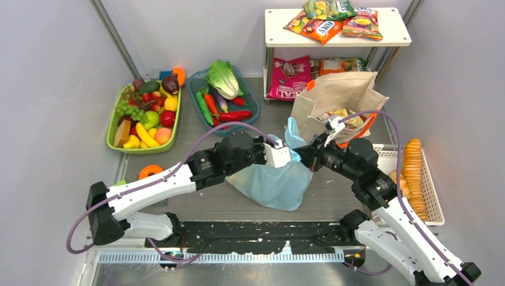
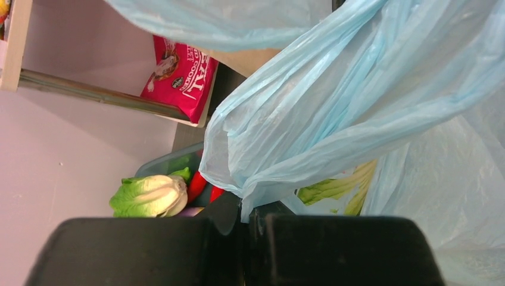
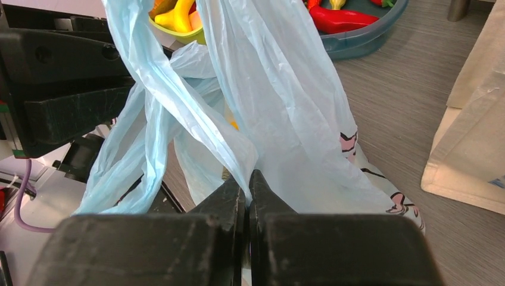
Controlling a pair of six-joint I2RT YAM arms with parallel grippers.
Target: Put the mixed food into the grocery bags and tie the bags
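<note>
The light-blue plastic bag [image 1: 274, 182] lies mid-table with its handles pulled up between my two arms. My left gripper [image 1: 284, 154] is shut on one handle strip [image 2: 253, 210], and pale-green cabbage [image 2: 339, 187] shows through the film. My right gripper [image 1: 304, 156] is shut on the other strip [image 3: 247, 179]. The bag's twisted film [image 3: 286, 101] rises in front of those jaws. The beige canvas tote [image 1: 339, 98] stands open behind the right arm with packets inside. Snack packets [image 1: 324, 27] lie on the white shelf, and a pink packet [image 1: 289, 77] stands under it.
A green tray of toy fruit [image 1: 146, 116] and a teal basin of vegetables [image 1: 223, 95] with a cabbage [image 2: 149, 195] sit at the back left. A white mesh basket with bread [image 1: 414, 173] is at the right. An orange ring [image 1: 150, 171] lies by the left arm.
</note>
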